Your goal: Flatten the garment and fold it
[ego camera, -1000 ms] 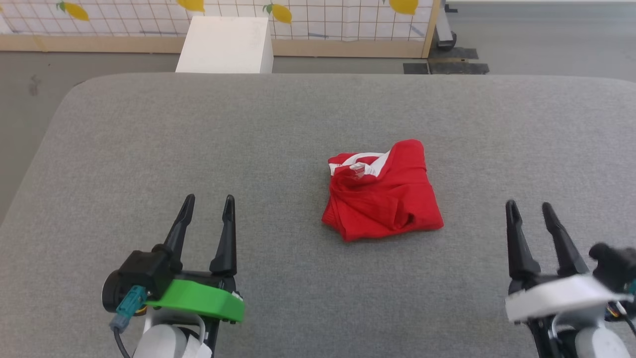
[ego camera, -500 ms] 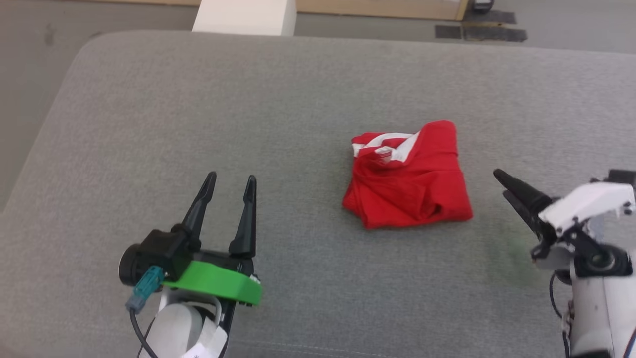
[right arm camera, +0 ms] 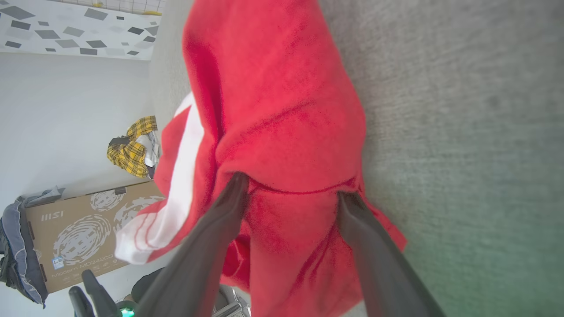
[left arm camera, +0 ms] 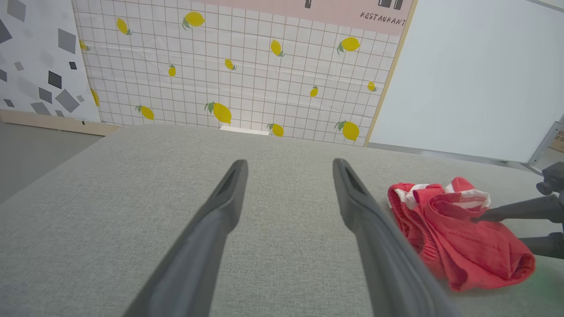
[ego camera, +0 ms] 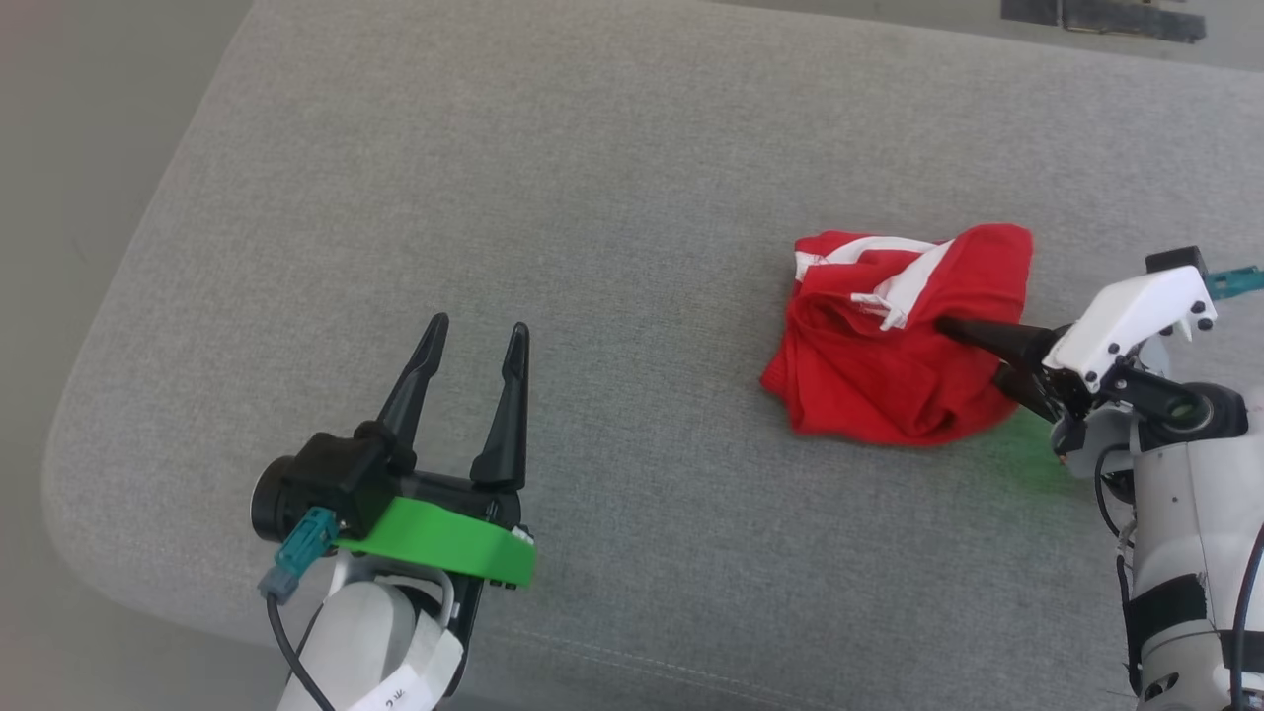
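Grey woven upholstery covers the broad padded surface I'm working over, its rounded corner at the lower left of the head view, bare floor beyond it. In the left wrist view, a white grid wall printed with lemons stands behind the far edge.

The garment, a pair of bright red shorts, lies bunched in a lump on the pad at the right of centre in the head view. It is not flattened at all. Its white stripe shows at the upper left of the lump, and a rounded red fold faces the lower right.

My right gripper enters from the right edge, its fingers pointing left into the lump's right side. In the right wrist view the two dark fingers stand spread wide with red cloth between them, their tips tucked under a fold. I read the jaws as released, straddling the fabric rather than pinching it.

My left gripper sits at the lower left, jaws spread and empty, fingers pointing up the frame, well apart from the shorts, which lie to its right.

The right arm is plainly the nearer one. The lump is somewhat wider across the frame than up it, but it is too crumpled for me to tell the shorts' true long axis or where the waistband runs.
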Motion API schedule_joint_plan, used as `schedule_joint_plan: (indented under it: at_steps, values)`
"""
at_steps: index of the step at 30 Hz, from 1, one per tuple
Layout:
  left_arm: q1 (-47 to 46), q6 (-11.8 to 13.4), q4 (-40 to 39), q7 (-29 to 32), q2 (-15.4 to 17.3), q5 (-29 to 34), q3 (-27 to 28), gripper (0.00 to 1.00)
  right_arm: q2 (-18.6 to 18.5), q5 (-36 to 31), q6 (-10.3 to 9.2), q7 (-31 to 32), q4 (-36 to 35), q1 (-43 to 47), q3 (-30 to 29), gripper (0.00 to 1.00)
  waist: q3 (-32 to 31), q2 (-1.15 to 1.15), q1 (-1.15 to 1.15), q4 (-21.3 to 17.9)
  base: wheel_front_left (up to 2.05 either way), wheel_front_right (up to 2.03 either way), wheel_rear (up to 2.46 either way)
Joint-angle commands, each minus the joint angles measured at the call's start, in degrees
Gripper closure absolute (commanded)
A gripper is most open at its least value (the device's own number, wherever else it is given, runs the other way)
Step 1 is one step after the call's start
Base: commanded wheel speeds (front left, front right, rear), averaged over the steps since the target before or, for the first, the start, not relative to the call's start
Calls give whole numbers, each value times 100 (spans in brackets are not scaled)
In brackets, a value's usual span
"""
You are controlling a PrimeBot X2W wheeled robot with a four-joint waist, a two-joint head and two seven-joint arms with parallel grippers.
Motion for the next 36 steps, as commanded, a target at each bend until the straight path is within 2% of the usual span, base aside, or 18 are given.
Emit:
schedule_joint_plan:
  at_steps: [1,8,12,14,16,21,27,32,36]
  values:
    - [-60,34,-27,-21,-11,-71,0,0,45,-16,-8,131,38,-40,32,100,56,0,0,64,0,0,0]
    - [0,53,-41,-21,-11,-34,44,0,52,257,-8,546,-346,-43,624,100,-25,0,0,-259,0,0,0]
    - [8,37,-52,-21,-11,40,75,0,53,364,-8,616,-779,-48,1101,100,-42,0,0,-677,0,0,0]
    - [-3,25,-72,-21,-11,93,99,0,53,213,-8,603,-1071,-51,1374,100,-10,0,0,-935,0,0,0]
    - [-33,11,-98,-21,-11,156,109,0,6,-157,-8,565,-1426,-32,1712,100,42,0,0,-1198,0,0,0]
    - [-171,-28,-172,-21,4,334,107,0,-425,-1123,-8,509,-2152,26,2617,100,281,0,0,-1945,0,0,0]
    - [-484,-53,-272,-21,165,469,-112,0,-1073,-2123,-8,157,-2363,-32,3223,100,735,0,0,-2700,0,0,0]
    - [-865,-59,-370,-21,396,543,-402,0,-1484,-2923,-8,-483,-2127,-234,3208,100,1235,0,0,-3059,0,0,0]
    - [-1092,-60,-450,-21,638,555,-491,0,-1521,-3422,-8,-1032,-1866,-434,2912,100,1595,0,0,-3218,0,0,0]
